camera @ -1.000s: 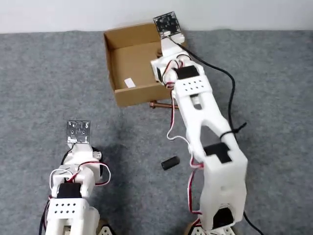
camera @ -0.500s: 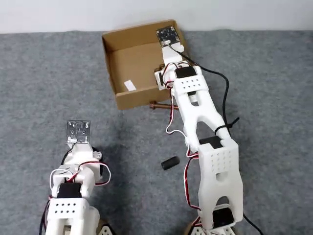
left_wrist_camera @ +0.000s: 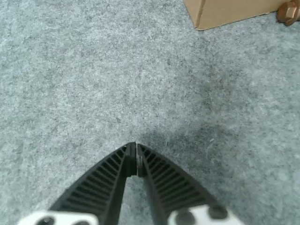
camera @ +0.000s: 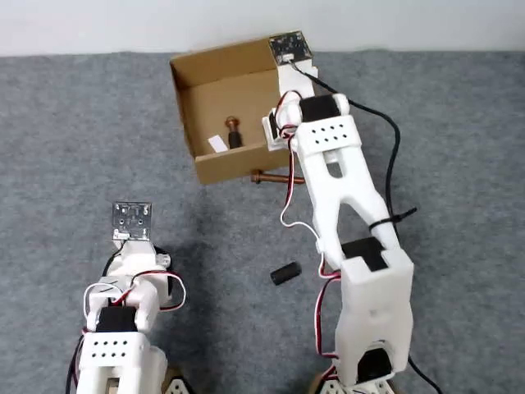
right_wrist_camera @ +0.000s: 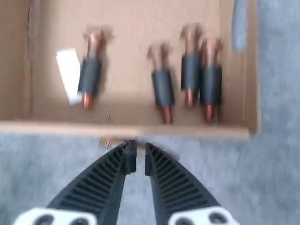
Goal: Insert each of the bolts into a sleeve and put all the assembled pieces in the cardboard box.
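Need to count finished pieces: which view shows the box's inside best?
Right wrist view: it looks into the cardboard box, four assembled pieces inside. In the high view an arm hides three; the left wrist view catches an outer corner.

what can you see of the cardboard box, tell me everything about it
The cardboard box is a shallow, open-topped tray of plain brown card. It sits flat on the grey carpet at the far side of the table, turned slightly askew. A small white label lies on its floor. Four sleeved bolts lie inside, roughly parallel, one beside the label and three further along. A bare bolt lies outside, along the near wall. The right arm overhangs one end.
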`<state>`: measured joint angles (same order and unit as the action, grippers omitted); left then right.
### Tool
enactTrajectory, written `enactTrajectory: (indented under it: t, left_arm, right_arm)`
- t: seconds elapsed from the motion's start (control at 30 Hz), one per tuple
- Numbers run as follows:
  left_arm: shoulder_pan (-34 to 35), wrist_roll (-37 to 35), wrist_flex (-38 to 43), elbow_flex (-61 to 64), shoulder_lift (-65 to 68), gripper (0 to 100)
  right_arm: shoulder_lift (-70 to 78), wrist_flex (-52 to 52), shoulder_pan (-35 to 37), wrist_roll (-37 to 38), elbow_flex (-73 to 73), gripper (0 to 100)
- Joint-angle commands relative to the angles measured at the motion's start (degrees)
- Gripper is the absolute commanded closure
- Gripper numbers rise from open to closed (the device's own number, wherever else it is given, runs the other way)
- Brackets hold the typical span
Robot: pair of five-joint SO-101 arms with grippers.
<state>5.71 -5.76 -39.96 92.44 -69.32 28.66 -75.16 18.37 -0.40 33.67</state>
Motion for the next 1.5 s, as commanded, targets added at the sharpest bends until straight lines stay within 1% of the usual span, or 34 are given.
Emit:
enactTrajectory:
  t: [0.0, 0.1, 0.23, 0.3, 0.4, 0.57, 0.7, 0.77, 0.87, 0.93, 1.0, 1.23, 1.33, 1.47]
  left_arm:
    - [0.0, 0.3, 1.5, -0.6, -0.7, 99]
    - [0.0, 0.3, 1.4, -0.6, -0.7, 99]
    - [0.0, 0.3, 1.4, -0.6, -0.7, 99]
    - [0.0, 0.3, 1.4, -0.6, -0.7, 99]
    - [0.0, 0.3, 1.4, -0.6, -0.7, 99]
    - [0.1, 0.3, 1.4, -0.6, -0.7, 99]
    - [0.1, 0.3, 1.4, -0.6, -0.7, 99]
    - [0.1, 0.3, 1.4, -0.6, -0.7, 99]
    - [0.1, 0.3, 1.4, -0.6, -0.7, 99]
    - [0.1, 0.3, 1.4, -0.6, -0.7, 99]
    - [0.1, 0.3, 1.4, -0.6, -0.7, 99]
    - [0.1, 0.3, 1.4, -0.6, -0.7, 99]
    - [0.1, 0.3, 1.4, -0.6, -0.7, 99]
    - [0.1, 0.3, 1.4, -0.6, -0.7, 99]
  right_arm:
    - [-6.6, -9.9, 0.9, -1.1, 2.8, 99.1]
    - [-8.1, -18.3, 2.2, -1.9, 2.8, 99.1]
    - [-8.3, -27.8, 5.4, -9.8, 2.7, 99.1]
    - [-9.0, -27.8, 6.3, -13.3, 1.8, 99.1]
    - [-12.1, -27.8, 8.0, -15.9, -1.9, 99.1]
    - [-22.3, -27.8, 10.8, -19.7, -15.4, 99.1]
    - [-32.7, -27.7, 11.5, -25.1, -27.9, 98.5]
    - [-36.8, -27.6, 11.3, -28.0, -33.7, 96.2]
    - [-40.3, -27.2, 11.2, -30.3, -41.0, 87.3]
    - [-40.0, -27.1, 11.6, -31.7, -43.7, 81.0]
    - [-38.2, -26.1, 12.6, -33.5, -44.5, 77.1]
    - [-26.8, -18.6, 17.0, -38.9, -44.0, 76.8]
    - [-21.8, -15.2, 18.3, -39.6, -44.0, 76.8]
    - [-17.3, -10.4, 18.3, -39.6, -44.0, 76.8]
